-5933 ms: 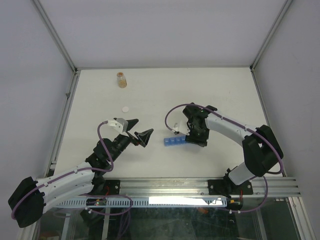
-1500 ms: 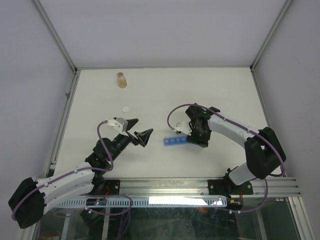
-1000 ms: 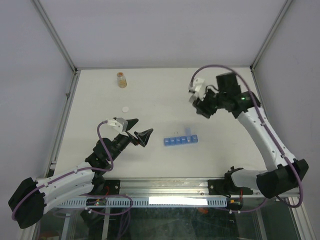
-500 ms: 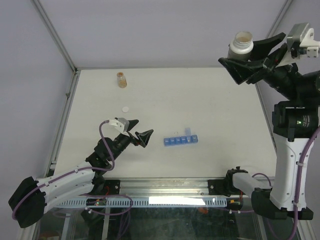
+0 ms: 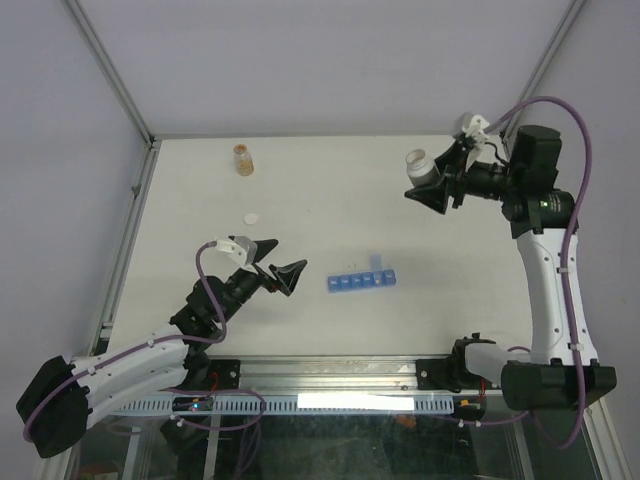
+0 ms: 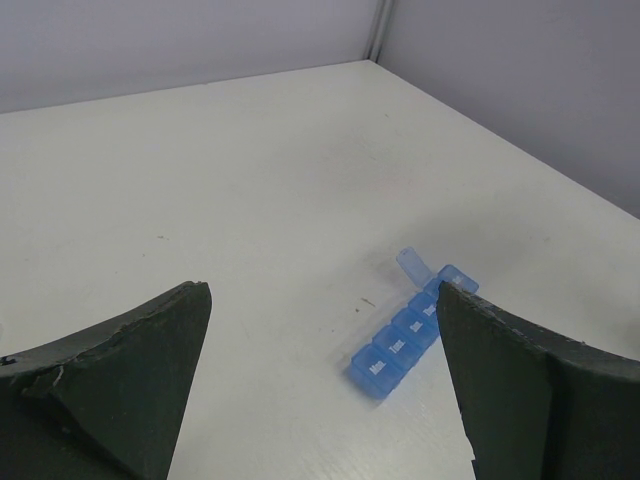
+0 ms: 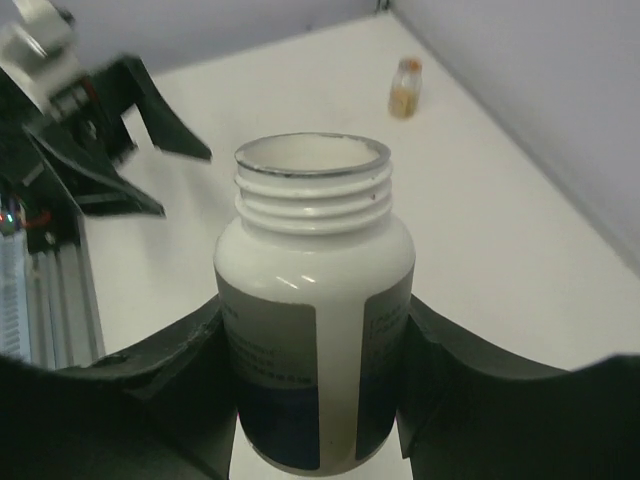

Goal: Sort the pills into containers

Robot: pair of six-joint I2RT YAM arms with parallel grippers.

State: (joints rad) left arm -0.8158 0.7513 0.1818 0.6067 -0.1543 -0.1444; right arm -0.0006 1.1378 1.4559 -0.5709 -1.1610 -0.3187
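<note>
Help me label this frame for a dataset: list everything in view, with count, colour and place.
containers: one strip, translucent blue, middle of the table, one lid raised
amber bottle: one, amber-orange, upright, far left of the table
white disc: one, white, flat on the table, nearer than the amber bottle
white bottle: one, white with blue label, uncapped, held off the table at far right
table: one, white
left fingers: two, black, spread open, empty, left of the strip
right fingers: two, black, closed on the white bottle
</note>
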